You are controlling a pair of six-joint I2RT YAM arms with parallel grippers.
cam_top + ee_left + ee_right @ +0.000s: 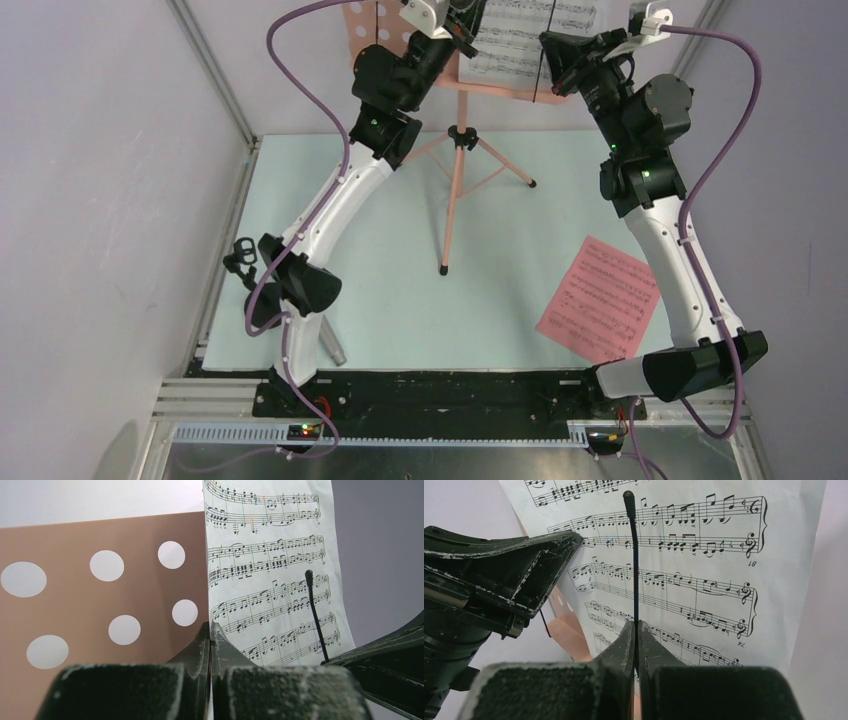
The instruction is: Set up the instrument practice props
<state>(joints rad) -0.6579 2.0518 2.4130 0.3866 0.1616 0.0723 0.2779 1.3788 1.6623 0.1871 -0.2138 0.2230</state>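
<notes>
Soft, even light from above fills the overhead view. The table (pixel 420 300) reads pale and bright, and the arms and the stand's legs (pixel 452 215) throw only faint, blurred shadows on it. The metal strip (pixel 450 462) along the near edge shows a dull sheen. Nothing is blown out.

In the left wrist view the stand's desk (pixel 75 610) is backlit and looks dim brown, with its holes glowing white. The white page (pixel 280 555) is bright and its print is crisp, while the left gripper (pixel 211 630) close to the lens is dark and soft.

In the right wrist view the notes and the thin black wire (pixel 636 570) are sharp. The right gripper (pixel 636 625) is blurred, its scuffs catching light.
</notes>
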